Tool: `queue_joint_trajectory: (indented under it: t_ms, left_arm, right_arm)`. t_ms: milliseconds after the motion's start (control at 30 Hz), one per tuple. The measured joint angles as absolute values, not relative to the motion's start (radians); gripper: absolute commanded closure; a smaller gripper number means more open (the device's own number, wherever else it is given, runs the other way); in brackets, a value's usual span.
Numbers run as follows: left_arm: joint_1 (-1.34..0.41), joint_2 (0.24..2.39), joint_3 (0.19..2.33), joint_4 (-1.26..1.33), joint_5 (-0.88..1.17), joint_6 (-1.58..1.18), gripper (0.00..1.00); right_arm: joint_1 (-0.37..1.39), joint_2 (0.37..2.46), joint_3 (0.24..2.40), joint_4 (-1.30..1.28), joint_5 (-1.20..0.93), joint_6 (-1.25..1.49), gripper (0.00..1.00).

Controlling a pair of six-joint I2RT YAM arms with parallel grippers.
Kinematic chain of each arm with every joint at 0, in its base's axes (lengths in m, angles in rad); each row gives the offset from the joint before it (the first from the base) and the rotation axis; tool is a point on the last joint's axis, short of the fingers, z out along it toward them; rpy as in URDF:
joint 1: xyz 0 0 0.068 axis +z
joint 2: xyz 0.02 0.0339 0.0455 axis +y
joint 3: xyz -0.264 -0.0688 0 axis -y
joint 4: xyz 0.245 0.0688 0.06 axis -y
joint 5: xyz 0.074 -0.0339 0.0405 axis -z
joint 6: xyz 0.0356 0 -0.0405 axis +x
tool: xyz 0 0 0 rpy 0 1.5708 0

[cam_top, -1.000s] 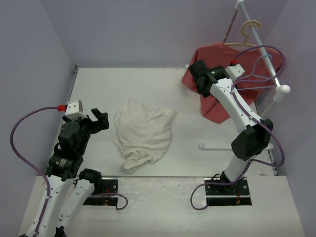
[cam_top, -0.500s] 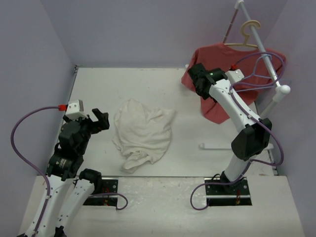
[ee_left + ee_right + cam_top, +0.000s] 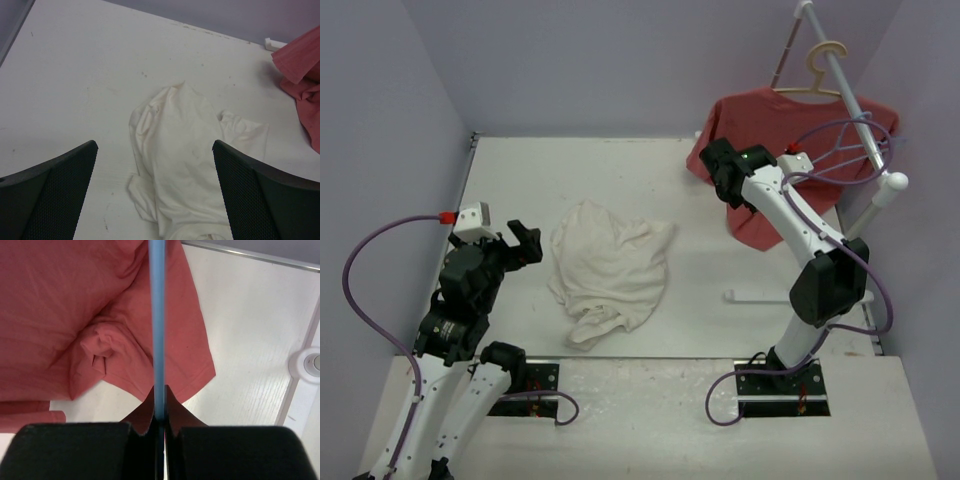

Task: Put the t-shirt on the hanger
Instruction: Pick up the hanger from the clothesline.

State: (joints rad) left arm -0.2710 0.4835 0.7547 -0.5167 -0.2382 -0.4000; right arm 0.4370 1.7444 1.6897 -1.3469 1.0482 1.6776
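Note:
The cream-white t-shirt [image 3: 610,270] lies crumpled on the table's middle left, and the left wrist view shows it [image 3: 185,150] just ahead of the fingers. My left gripper [image 3: 525,243] hovers at the shirt's left edge, jaws wide open and empty [image 3: 154,145]. At the back right, my right gripper [image 3: 715,162] is shut on the thin light-blue wire of the hanger [image 3: 157,315], which runs straight out from between its jaws [image 3: 159,392] over red cloth. From the top view I can pick the hanger out.
A red t-shirt [image 3: 760,110] hangs on a beige hanger [image 3: 820,75] from a slanted white rack rod [image 3: 855,110] at the back right, its hem [image 3: 100,340] resting on the table. The rack's round foot [image 3: 312,362] and a white bar [image 3: 755,296] sit near the right arm.
My right gripper has closed onto the blue hanger wire and sunk slightly. The left arm and the cream-white t-shirt have not moved.

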Motion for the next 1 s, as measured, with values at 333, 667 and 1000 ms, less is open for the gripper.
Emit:
queue_joint_trajectory:
  t_ms: [333,667,1000]
  left_arm:
    - [-0.271,0.484,0.755,-0.517,-0.239,-0.4,0.0]
    - [-0.271,0.483,0.755,-0.517,-0.239,-0.4,0.0]
    - [-0.272,0.476,0.755,-0.517,-0.239,-0.4,0.0]
  right_arm:
    - [0.443,1.718,1.691,-1.347,1.043,1.68,1.0]
    - [0.538,1.706,1.812,-1.348,1.03,1.628,1.0]
    - [0.694,1.691,1.767,-1.327,1.047,1.603,1.0]
